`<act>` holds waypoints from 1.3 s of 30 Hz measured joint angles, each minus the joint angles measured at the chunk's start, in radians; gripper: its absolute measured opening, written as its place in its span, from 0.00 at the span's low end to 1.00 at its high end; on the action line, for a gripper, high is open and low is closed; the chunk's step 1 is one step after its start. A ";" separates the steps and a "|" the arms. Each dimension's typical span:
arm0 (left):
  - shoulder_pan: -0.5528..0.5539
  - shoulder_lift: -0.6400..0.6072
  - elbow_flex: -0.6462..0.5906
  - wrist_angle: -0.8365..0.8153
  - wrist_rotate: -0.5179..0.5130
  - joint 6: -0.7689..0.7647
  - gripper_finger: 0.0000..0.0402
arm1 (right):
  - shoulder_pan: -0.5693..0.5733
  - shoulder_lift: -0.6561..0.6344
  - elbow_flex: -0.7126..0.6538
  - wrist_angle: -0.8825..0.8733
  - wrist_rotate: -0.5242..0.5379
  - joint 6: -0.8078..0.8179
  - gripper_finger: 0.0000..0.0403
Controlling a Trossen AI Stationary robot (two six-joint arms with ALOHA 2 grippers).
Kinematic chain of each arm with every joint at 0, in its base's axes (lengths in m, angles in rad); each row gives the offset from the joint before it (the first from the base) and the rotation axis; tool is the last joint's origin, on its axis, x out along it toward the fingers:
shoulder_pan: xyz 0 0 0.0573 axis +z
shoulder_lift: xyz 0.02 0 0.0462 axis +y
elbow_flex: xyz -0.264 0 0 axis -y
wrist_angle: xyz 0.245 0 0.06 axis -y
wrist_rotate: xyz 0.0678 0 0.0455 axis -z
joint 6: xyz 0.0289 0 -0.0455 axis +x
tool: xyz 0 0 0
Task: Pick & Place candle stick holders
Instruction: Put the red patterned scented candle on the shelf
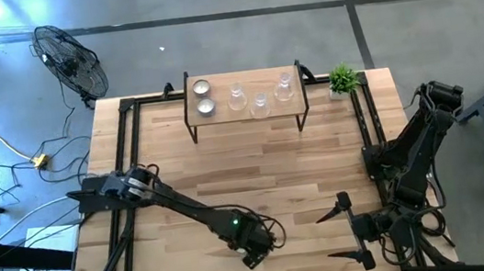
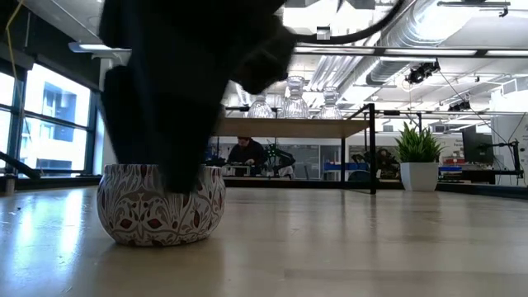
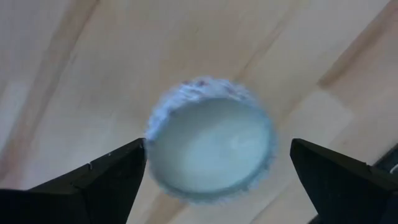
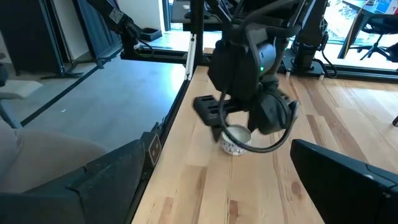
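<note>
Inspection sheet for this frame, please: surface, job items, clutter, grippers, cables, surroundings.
Surface: wooden table, bare planks around the arms.
Job's things: two tealight cups and three glass holders on the small raised shelf; one patterned cup on the table near the front edge.
Clutter: small green plant beside the shelf.
Grippers: left gripper open, fingers either side of the patterned cup; right gripper open, waiting over the table's front right.
Cables: several on the floor to the left.
Surroundings: floor fan; a person in the background, low view.
</note>
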 joint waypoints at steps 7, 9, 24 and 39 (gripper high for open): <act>0.000 0.016 -0.001 -0.004 -0.018 0.018 0.96 | 0.000 0.000 0.000 -0.001 0.002 0.002 0.99; 0.000 0.016 0.000 0.010 -0.018 0.018 0.96 | 0.000 0.000 0.000 -0.001 0.003 0.002 0.99; 0.001 0.072 0.007 0.011 -0.026 0.038 0.96 | 0.002 0.000 0.000 -0.001 -0.009 0.002 0.99; 0.001 0.089 0.003 -0.006 -0.048 0.051 0.72 | 0.003 0.000 0.000 0.000 -0.009 0.002 0.99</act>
